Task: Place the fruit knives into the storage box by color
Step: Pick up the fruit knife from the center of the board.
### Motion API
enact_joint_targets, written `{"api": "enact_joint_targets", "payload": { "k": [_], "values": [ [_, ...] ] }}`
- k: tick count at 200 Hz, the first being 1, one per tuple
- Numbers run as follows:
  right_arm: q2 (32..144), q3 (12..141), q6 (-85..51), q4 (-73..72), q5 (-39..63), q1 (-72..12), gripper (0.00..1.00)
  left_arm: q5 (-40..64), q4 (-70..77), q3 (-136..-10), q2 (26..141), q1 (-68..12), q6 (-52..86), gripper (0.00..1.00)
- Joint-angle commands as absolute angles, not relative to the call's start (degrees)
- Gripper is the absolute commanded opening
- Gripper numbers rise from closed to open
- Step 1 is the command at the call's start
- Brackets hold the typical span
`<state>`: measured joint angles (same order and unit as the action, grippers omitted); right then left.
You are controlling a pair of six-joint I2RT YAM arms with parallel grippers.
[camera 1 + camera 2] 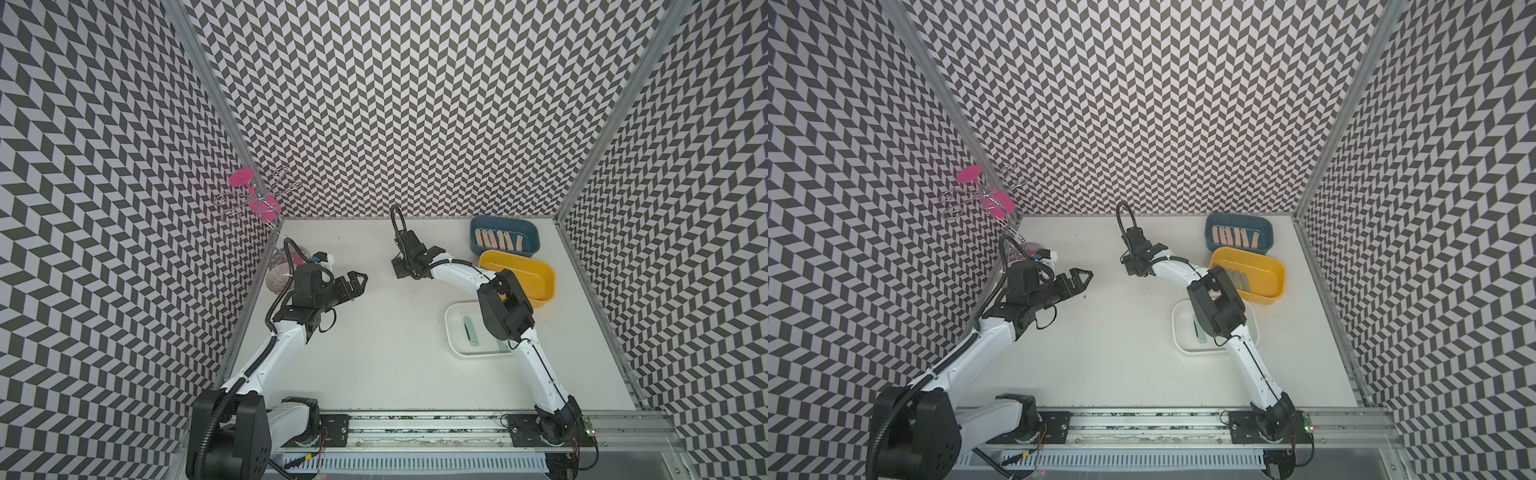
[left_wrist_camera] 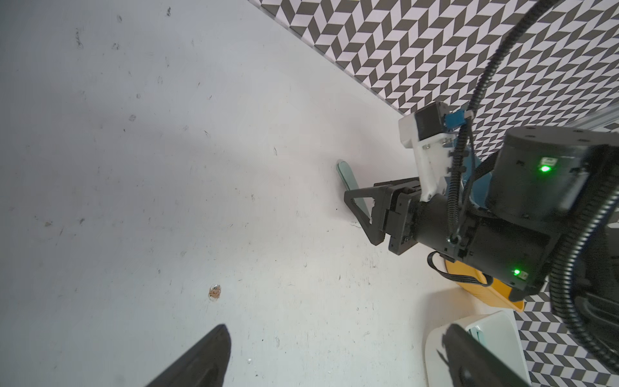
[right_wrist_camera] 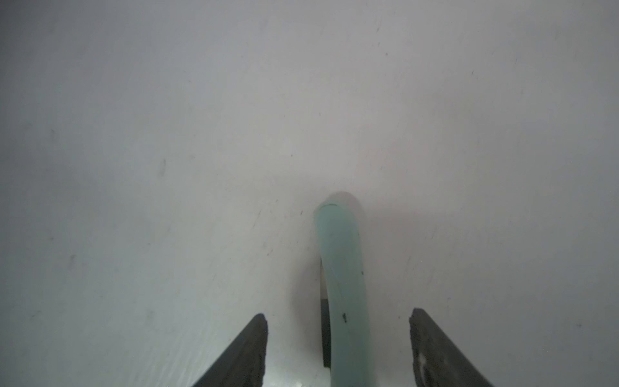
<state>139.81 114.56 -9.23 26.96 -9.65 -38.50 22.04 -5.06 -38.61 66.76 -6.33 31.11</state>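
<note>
one mint knife (image 3: 345,268) lies flat on the table (image 1: 374,353), toward the back and near the middle. your right gripper (image 1: 398,268) is down over it. right wrist view: jaws spread, one finger (image 3: 248,351) on each side of the knife, clear gap both sides, so nothing is gripped. left wrist view shows the knife's rounded end poking out from under that gripper. in both top views the gripper hides the knife.

your left gripper (image 1: 358,284) hangs over the table's left side, jaws wide apart, empty, well apart from the knife.

three boxes run along the right edge:
- blue box (image 1: 505,222) at the back, holding a row of peach knives (image 1: 498,241)
- yellow box (image 1: 540,270) just beside it, with olive knives (image 1: 1237,279) showing in a top view
- white box (image 1: 449,328) nearest the robot base, with a boxed mint knife (image 1: 470,331) lying in it

the right arm covers part of the yellow and white boxes, so you can't count what's in them.
</note>
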Motion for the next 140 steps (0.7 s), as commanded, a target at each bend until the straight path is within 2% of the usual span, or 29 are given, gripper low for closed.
{"api": "enact_joint_targets", "payload": {
  "k": [1,27,62,83,140],
  "values": [
    [141.91,114.25,-8.39,25.03,-11.29,-39.02,0.61,22.89,-3.56,-38.06,67.06,-5.89,30.95,1.0],
    [143.19,114.26,-8.3,25.6,-11.07,-39.11,0.51,23.03,-3.43,-37.94,67.16,-5.9,31.11,1.0],
    [144.36,114.71,-8.6,26.77,-11.2,-39.11,0.29,23.28,-3.41,-37.88,67.02,-5.97,31.4,1.0],
    [143.99,115.81,-8.8,28.33,-10.77,-39.11,0.21,23.36,-3.29,-37.79,66.64,-5.89,31.8,1.0],
    [136.4,114.39,-10.26,27.57,-8.29,-39.11,0.18,23.68,-2.96,-37.79,66.35,-6.22,32.58,1.0]
  ]
}}
